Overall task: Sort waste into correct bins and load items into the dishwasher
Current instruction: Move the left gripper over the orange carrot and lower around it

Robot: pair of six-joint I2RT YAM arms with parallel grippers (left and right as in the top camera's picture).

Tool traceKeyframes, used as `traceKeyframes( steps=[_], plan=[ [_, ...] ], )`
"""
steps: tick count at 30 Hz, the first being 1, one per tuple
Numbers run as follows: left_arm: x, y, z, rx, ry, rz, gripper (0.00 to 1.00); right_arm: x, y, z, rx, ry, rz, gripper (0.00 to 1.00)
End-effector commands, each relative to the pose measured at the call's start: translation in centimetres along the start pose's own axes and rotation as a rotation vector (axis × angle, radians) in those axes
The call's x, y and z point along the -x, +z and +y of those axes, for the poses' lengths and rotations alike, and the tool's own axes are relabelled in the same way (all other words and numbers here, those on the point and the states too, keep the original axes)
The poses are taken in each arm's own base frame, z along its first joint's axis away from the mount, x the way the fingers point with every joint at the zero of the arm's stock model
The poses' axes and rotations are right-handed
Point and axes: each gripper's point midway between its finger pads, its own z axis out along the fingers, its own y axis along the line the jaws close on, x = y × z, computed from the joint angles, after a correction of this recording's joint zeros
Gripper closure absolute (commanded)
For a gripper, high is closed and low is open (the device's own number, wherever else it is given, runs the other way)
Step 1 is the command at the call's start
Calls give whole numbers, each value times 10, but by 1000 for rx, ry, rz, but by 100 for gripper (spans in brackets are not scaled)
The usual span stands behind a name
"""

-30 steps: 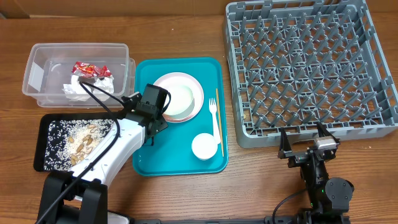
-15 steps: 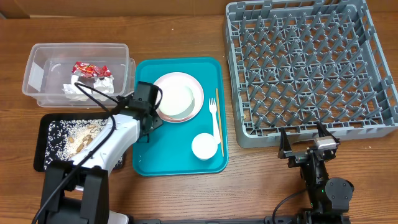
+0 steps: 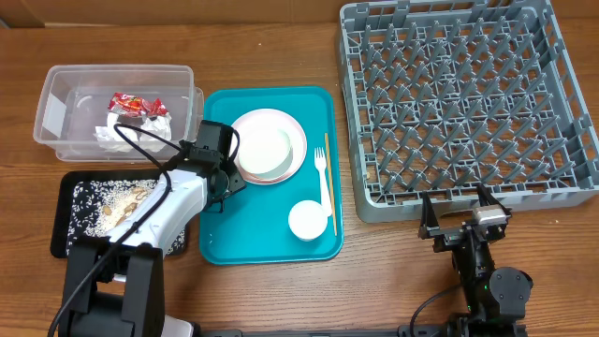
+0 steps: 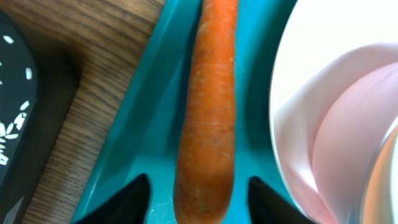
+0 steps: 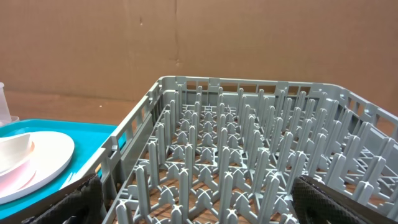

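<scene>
Over at the counter's far-left corner, the clear rectangular plastic tub point(image 3: 56, 103) already holds crumpled white paper napkins point(image 3: 117, 133) and a shiny red wrapper point(image 3: 136, 103). Rice and beige scraps point(image 3: 122, 208) lie in the shallow black tray point(image 3: 65, 220) by the left edge. One small orange carrot point(image 4: 208, 112) is left, lying along the teal tray point(image 3: 271, 239) beside the round pale-pink plate point(image 3: 292, 126). The left pincer point(image 4: 200, 193) hangs low, open, straddling the carrot's end. The grey pegged rack point(image 3: 468, 103), far-right corner, looks empty, so the dishes all wait. The right pincer point(image 3: 459, 213) sits open by the near edge.
</scene>
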Motion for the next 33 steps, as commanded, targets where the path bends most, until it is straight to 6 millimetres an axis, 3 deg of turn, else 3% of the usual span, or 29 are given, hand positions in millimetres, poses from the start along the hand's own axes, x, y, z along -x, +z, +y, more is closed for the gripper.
traceKeyframes(
  steps=[1, 5, 21, 33],
  plan=[
    [-5, 4, 3, 7, 20, 18, 53, -1, 0, -1, -1, 6, -6, 0],
    [-5, 4, 3, 9, 20, 17, 46, -1, 0, -1, -1, 6, -6, 0],
    [-8, 5, 1, -3, 73, 33, 49, -1, 0, -1, -1, 6, -6, 0],
    [-8, 4, -1, -18, 180, 37, 44, -1, 0, -1, -1, 6, -6, 0]
  ],
)
